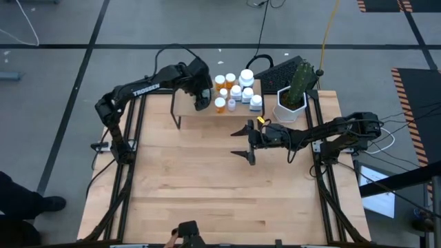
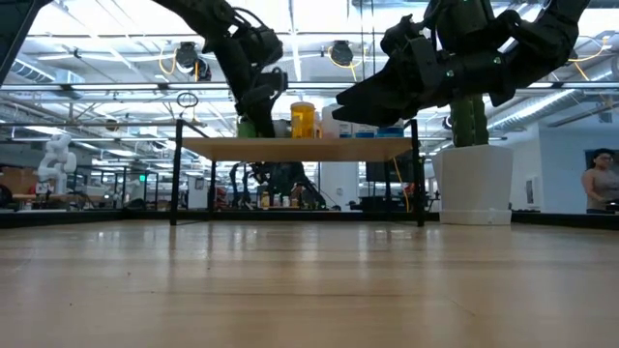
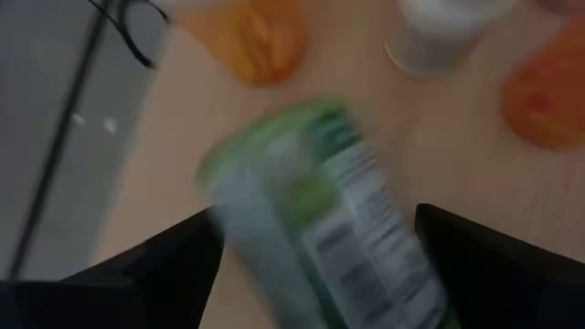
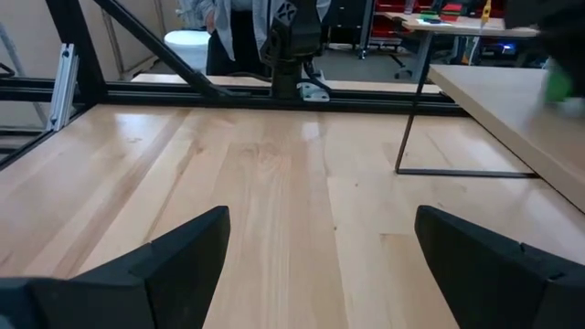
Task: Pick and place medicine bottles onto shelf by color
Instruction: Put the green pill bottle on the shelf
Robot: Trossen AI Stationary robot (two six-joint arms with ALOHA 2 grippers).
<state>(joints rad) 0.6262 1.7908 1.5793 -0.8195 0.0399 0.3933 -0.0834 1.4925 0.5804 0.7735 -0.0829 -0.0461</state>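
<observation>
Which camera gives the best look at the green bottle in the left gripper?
The left wrist view: the green bottle fills it, label visible, between the left gripper fingers, though blurred. The high view hides it under the arm, the low view shows a green sliver, the right wrist view a smudge.

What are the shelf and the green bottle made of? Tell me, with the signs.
Shelf: light wood board, matte with faint grain, on thin black legs, probably metal. Green bottle, between the left pincer fingers: probably plastic with a white printed paper label, though blur leaves that open.
</observation>
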